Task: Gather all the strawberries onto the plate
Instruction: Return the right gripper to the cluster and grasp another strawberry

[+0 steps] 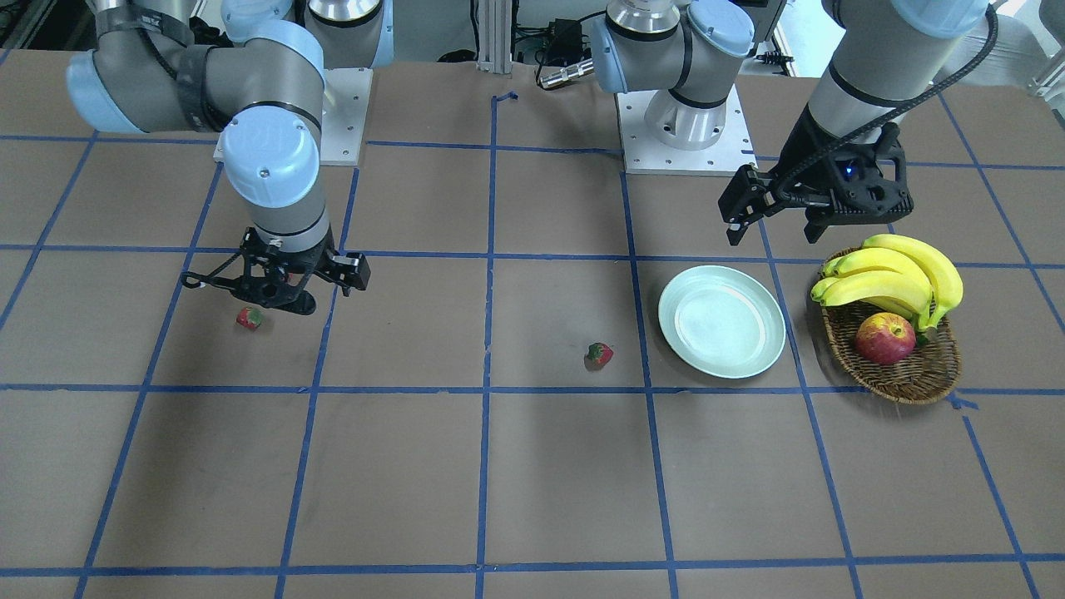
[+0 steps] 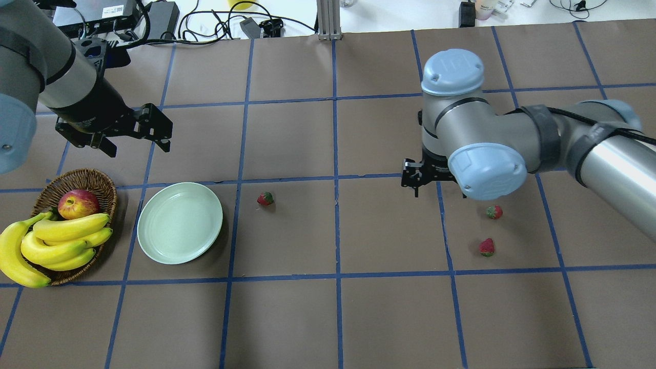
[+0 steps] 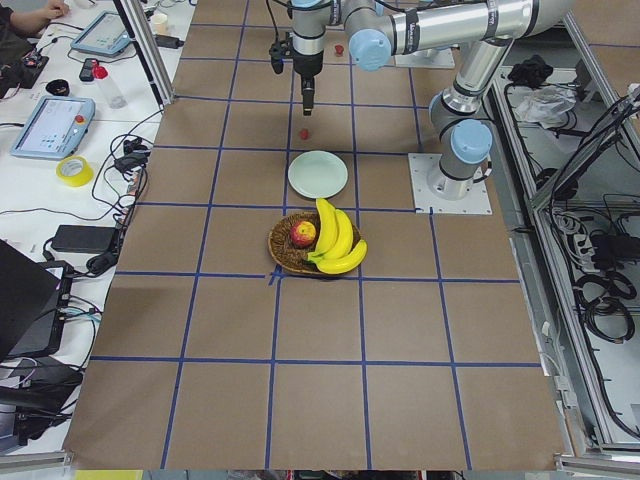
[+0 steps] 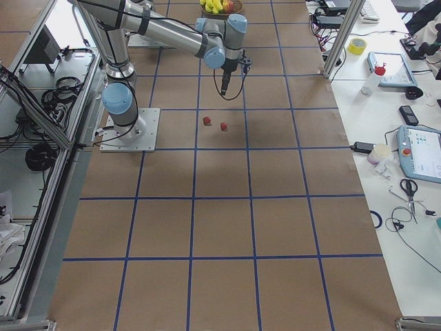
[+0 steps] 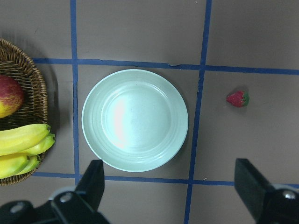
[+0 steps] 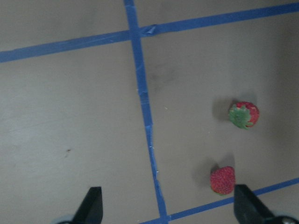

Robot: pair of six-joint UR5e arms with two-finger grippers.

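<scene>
Overhead: my right claw (image 2: 416, 179) hangs mostly hidden under its own wrist, beside rather than over the near strawberry (image 2: 487, 247) and the far strawberry (image 2: 494, 211), which lie close together on the bench (image 2: 359, 318); the lone strawberry (image 2: 265, 198) sits just beside the plate (image 2: 180, 223), which holds nothing yet; my left claw (image 2: 137, 146) hovers spread wide near the basket (image 2: 77, 172).

Front view: the left claw hangs high between plate and basket; if it drops carelessly, I judge it could clip the bananas (image 1: 894, 279).

Left side view: plate and lone strawberry lie apart, so a nudge might roll the berry away rather than in.

Right side view: the pair looks tiny; I cannot tell the right claw's spread from here.

Left wrist view: my fingers (image 5: 91, 182) stand wide with the plate centred and the berry off to one side; I would have to shift before closing.

Right wrist view: my fingers (image 6: 247, 207) are wide and empty; the pair sits toward one finger, so descending here could knock a berry away, or pinch both and squirt one out; the long carry to the plate risks a drop.
</scene>
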